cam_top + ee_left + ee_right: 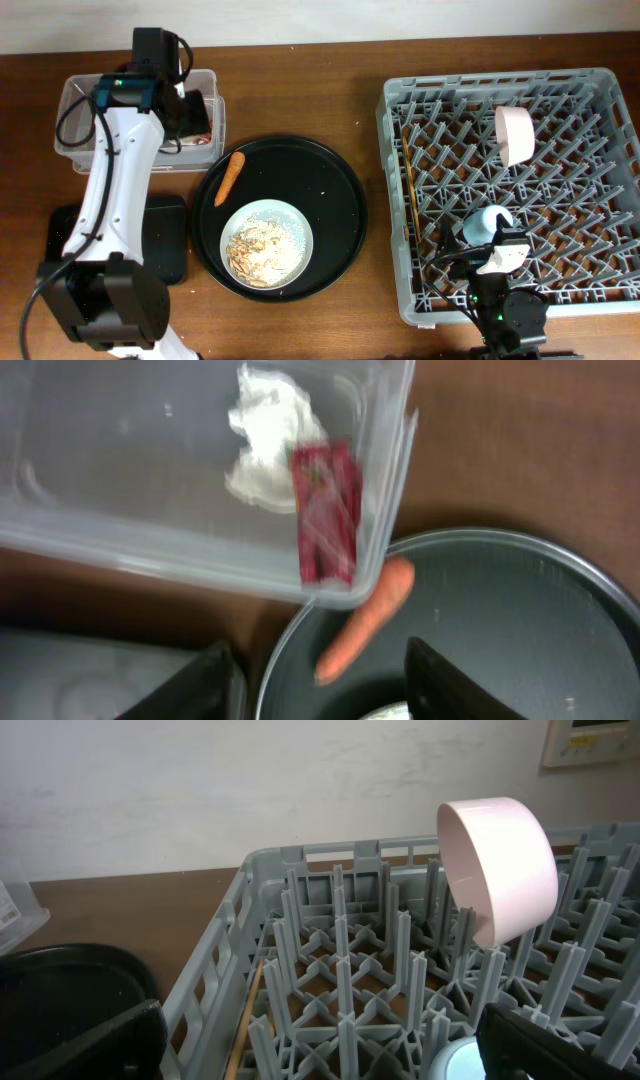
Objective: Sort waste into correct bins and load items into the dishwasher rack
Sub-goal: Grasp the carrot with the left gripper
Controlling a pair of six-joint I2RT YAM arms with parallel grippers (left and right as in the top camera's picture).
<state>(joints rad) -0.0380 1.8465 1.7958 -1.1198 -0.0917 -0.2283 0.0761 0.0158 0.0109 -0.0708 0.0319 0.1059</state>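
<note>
The clear tub at the back left holds the white napkin and the red wrapper. My left gripper hovers over the tub's right end, half open and empty. The carrot piece lies on the round black tray, also seen in the left wrist view. The white bowl holds beige scraps. The grey rack holds a pale dish on edge, the light-blue cup and chopsticks. My right gripper is open over the rack's near left part.
The large round black tray sits mid-table between tub and rack. The shallow black rectangular tray lies at the front left, partly under my left arm. Bare brown table shows along the back and between the round tray and the rack.
</note>
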